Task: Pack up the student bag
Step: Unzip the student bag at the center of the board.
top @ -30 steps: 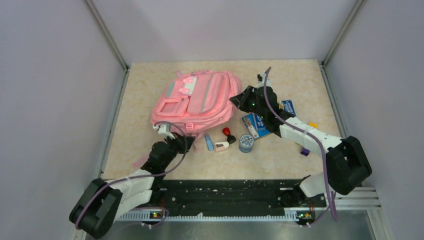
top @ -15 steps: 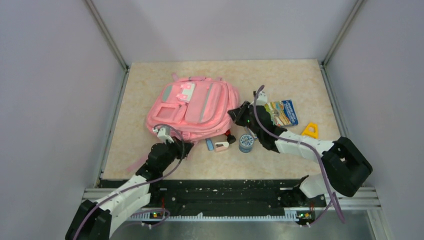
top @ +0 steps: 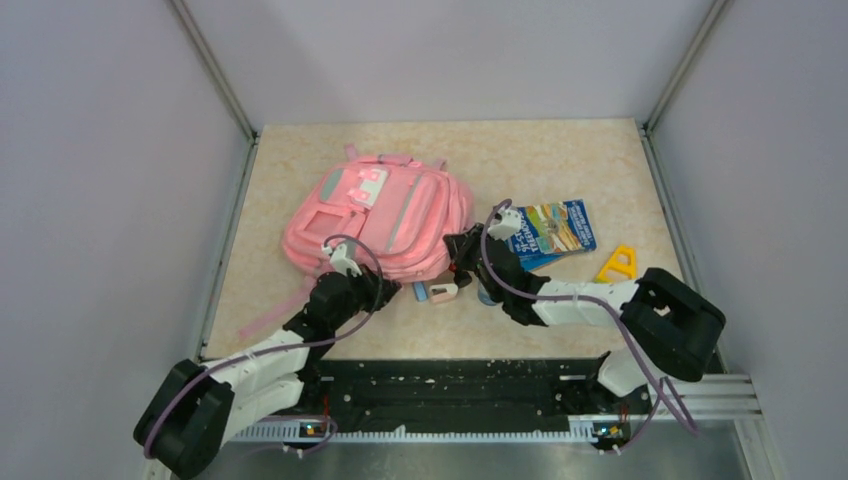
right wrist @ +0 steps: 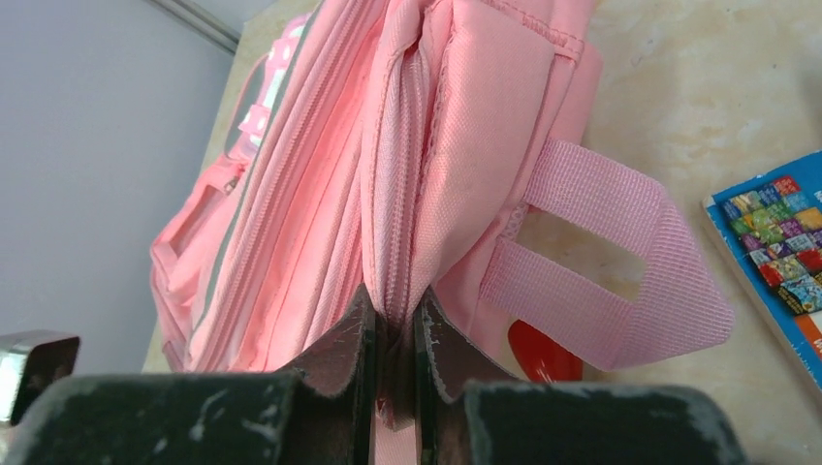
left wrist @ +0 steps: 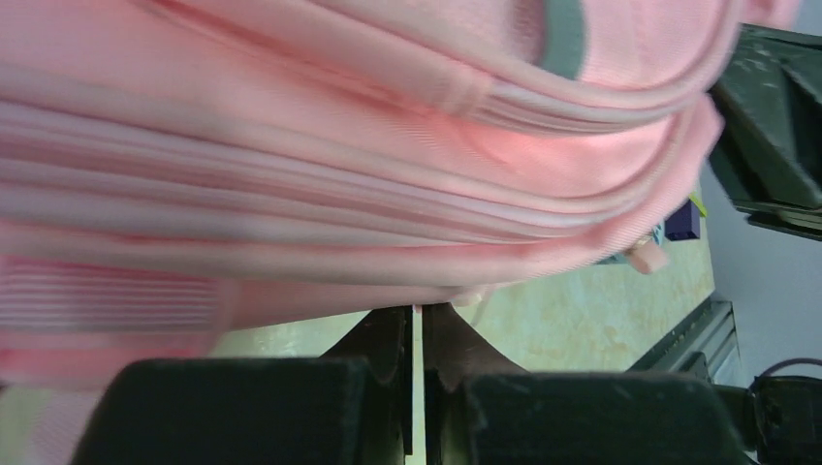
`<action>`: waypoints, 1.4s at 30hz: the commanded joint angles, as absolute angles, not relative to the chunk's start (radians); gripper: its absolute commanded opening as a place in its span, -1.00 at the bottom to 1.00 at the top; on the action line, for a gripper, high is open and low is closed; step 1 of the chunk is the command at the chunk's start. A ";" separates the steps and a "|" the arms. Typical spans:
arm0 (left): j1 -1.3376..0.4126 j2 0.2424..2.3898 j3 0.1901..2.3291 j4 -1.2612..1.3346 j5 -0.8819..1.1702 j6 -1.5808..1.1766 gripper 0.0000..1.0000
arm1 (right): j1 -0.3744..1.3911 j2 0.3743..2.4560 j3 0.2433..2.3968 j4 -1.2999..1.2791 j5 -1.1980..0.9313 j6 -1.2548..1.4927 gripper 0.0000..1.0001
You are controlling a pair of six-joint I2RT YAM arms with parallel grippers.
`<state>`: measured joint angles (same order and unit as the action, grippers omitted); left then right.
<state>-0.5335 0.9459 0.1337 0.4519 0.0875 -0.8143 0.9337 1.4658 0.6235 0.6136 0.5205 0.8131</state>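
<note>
shifted toward lower left since earlier frame: student bag [top: 375, 215], both arms moving with it. now lies flat, left of centre, front pockets up. soft, floppy, bulky, probably light; take seams, hem or top loop [right wrist: 620, 242], not smooth panels. right gripper [right wrist: 393, 312] clamped on side seam; left gripper [left wrist: 418, 320] nearly closed, apparently pinching bottom hem. book [top: 552, 228] lies to right.

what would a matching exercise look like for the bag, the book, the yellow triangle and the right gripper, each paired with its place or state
Things:
1 student bag
2 book
3 yellow triangle
4 right gripper

Place or state:
a farthest right on the table
b shut on a pink seam
c blue cover, lying flat
d biggest thing, left of centre

Pairs: 1-d, 2-c, 3-a, 4-b
</note>
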 commanded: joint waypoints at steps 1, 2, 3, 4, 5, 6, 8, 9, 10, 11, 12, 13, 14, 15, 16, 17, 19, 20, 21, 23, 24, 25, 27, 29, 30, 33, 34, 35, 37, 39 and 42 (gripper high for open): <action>-0.612 0.964 0.232 0.598 0.089 -0.812 -1.00 | 0.973 1.518 0.702 0.766 0.486 0.848 -1.00; -0.628 0.969 0.246 0.597 0.084 -0.801 -1.00 | 0.973 1.529 0.703 0.765 0.489 0.848 -1.00; -0.644 0.974 0.260 0.597 0.082 -0.792 -1.00 | 0.973 1.536 0.704 0.763 0.493 0.845 -1.00; -0.657 0.979 0.273 0.596 0.083 -0.781 -1.00 | 0.973 1.543 0.704 0.762 0.493 0.839 -1.00; -0.670 0.987 0.289 0.593 0.085 -0.771 -1.00 | 0.973 1.547 0.704 0.761 0.493 0.829 -1.00; -0.680 0.999 0.310 0.590 0.090 -0.761 -1.00 | 0.973 1.551 0.705 0.760 0.490 0.822 -1.00; -0.698 1.032 0.340 0.583 0.108 -0.746 -1.00 | 0.973 1.560 0.717 0.748 0.477 0.792 -1.00; -0.704 1.049 0.351 0.583 0.114 -0.740 -1.00 | 0.973 1.563 0.727 0.721 0.471 0.781 -1.00; -0.709 1.064 0.362 0.581 0.121 -0.735 -1.00 | 0.973 1.566 0.733 0.709 0.464 0.767 -1.00; -0.710 1.073 0.370 0.574 0.119 -0.733 -1.00 | 0.973 1.564 0.736 0.699 0.457 0.753 -1.00; -0.710 1.073 0.376 0.561 0.109 -0.739 -1.00 | 0.973 1.561 0.736 0.688 0.452 0.736 -1.00; -0.711 1.066 0.379 0.539 0.090 -0.747 -1.00 | 0.973 1.553 0.736 0.673 0.450 0.717 -1.00; -0.710 1.050 0.382 0.515 0.074 -0.759 -1.00 | 0.974 1.540 0.731 0.656 0.450 0.697 -0.93; -0.711 1.038 0.387 0.480 0.055 -0.770 -1.00 | 0.973 1.523 0.722 0.645 0.454 0.668 -0.84; -0.711 1.026 0.391 0.441 0.043 -0.778 -1.00 | 0.973 1.505 0.710 0.633 0.465 0.643 -0.72; -0.710 1.016 0.397 0.407 0.042 -0.783 -1.00 | 0.973 1.483 0.696 0.617 0.477 0.621 -0.55; -0.711 1.000 0.405 0.336 0.061 -0.781 -0.85 | 0.973 1.436 0.671 0.570 0.514 0.578 -0.28; -0.710 0.991 0.410 0.296 0.068 -0.775 -0.65 | 0.973 1.408 0.652 0.545 0.534 0.560 -0.14; -0.710 0.976 0.415 0.246 0.067 -0.761 -0.31 | 0.973 1.382 0.636 0.521 0.555 0.545 -0.02; -0.711 0.936 0.432 0.112 0.021 -0.746 0.10 | 0.972 1.323 0.605 0.471 0.590 0.520 0.16; -0.709 0.909 0.439 0.046 -0.023 -0.741 0.21 | 0.972 1.289 0.590 0.440 0.601 0.508 0.22; -0.708 0.878 0.441 -0.009 -0.057 -0.736 0.28 | 0.972 1.256 0.574 0.419 0.610 0.496 0.30; -0.705 0.814 0.444 -0.102 -0.093 -0.720 0.41 | 0.973 1.187 0.550 0.378 0.618 0.471 0.45; -0.697 0.759 0.469 -0.200 -0.111 -0.709 0.51 | 0.973 1.140 0.533 0.340 0.608 0.447 0.53; -0.687 0.739 0.490 -0.254 -0.126 -0.705 0.54 | 0.973 1.120 0.527 0.321 0.600 0.436 0.54; -0.637 0.705 0.543 -0.389 -0.158 -0.681 0.61 | 0.973 1.078 0.513 0.300 0.546 0.421 0.55; -0.605 0.700 0.552 -0.410 -0.148 -0.672 0.62 | 0.973 1.071 0.508 0.306 0.517 0.420 0.55; -0.549 0.696 0.560 -0.416 -0.121 -0.662 0.63 | 0.974 1.067 0.503 0.318 0.485 0.418 0.54; -0.445 0.695 0.570 -0.404 -0.026 -0.649 0.63 | 0.983 1.073 0.498 0.348 0.421 0.416 0.50; -0.357 0.688 0.582 -0.375 0.050 -0.640 0.63 | 1.016 1.092 0.503 0.371 0.405 0.396 0.49; -0.275 0.704 0.633 -0.376 0.054 -0.624 0.63 | 1.082 1.149 0.540 0.383 0.426 0.354 0.49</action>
<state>-0.3584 0.7006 0.5480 -0.3702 -0.0162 -0.6693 1.0035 1.0981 0.5026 0.3332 0.4667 0.4191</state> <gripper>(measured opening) 0.812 0.746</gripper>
